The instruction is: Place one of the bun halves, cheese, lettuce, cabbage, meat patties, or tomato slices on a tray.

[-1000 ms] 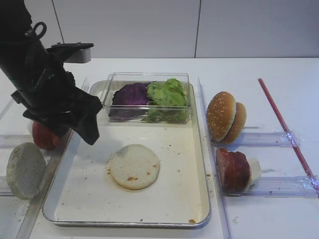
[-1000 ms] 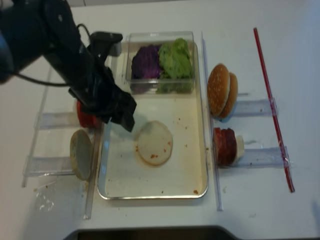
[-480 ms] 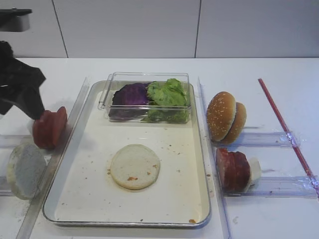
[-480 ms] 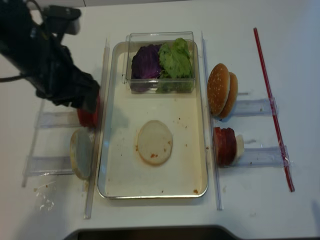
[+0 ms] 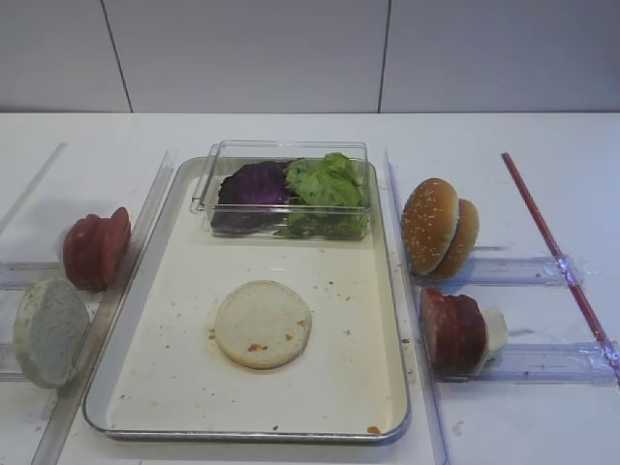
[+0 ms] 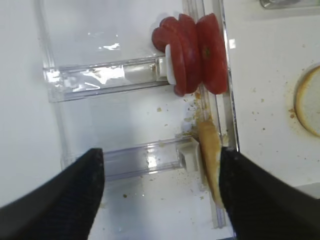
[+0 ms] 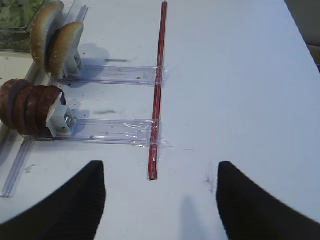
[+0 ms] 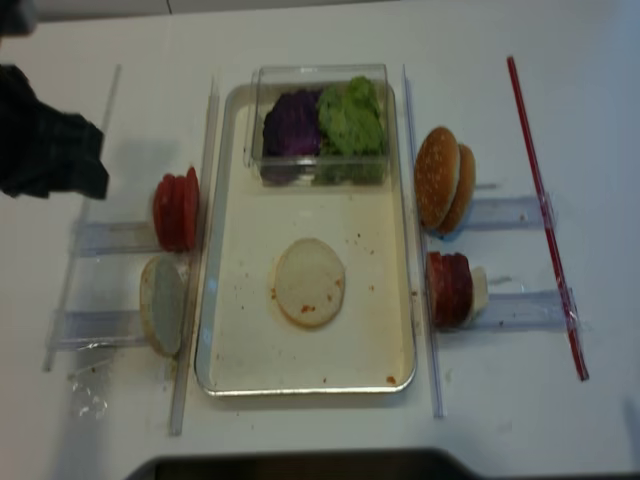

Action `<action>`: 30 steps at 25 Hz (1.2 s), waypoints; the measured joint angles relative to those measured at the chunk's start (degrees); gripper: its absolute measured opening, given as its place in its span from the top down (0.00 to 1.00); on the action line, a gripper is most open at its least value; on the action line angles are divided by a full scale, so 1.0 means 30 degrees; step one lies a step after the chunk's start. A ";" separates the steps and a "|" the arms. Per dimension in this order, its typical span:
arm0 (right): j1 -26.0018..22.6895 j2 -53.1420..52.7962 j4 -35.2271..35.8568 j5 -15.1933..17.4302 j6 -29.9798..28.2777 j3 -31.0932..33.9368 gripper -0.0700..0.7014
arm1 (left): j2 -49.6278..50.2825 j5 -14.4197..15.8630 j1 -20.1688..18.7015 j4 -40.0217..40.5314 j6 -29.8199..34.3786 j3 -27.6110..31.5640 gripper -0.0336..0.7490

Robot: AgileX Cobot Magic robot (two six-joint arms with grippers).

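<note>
One pale bun half (image 5: 263,324) lies flat on the silver tray (image 5: 174,392); another (image 5: 48,332) stands on edge in the left rack, below the tomato slices (image 5: 95,249). Cabbage (image 5: 254,184) and lettuce (image 5: 325,184) fill the clear box. Meat patties (image 5: 453,331) stand to the right. My left gripper (image 6: 161,190) is open and empty over the left rack, its right finger (image 6: 260,195) beside the upright bun half (image 6: 210,160). My right gripper (image 7: 161,195) hangs open over bare table.
Sesame buns (image 5: 441,228) stand in a clear rack right of the tray. A red strip (image 7: 157,100) runs along the table, ahead of the right gripper. The left arm's black-wrapped end (image 8: 55,150) sits at the far left. Clear rails flank the tray on both sides.
The left arm has pulled back leftward from above the tray and left the exterior high view. The bun half on the tray has not moved.
</note>
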 joint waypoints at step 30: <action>0.0000 0.0000 0.0000 0.0000 0.0000 0.0000 0.27 | -1.2944 -0.0600 0.0468 -0.0088 0.0194 0.9287 0.36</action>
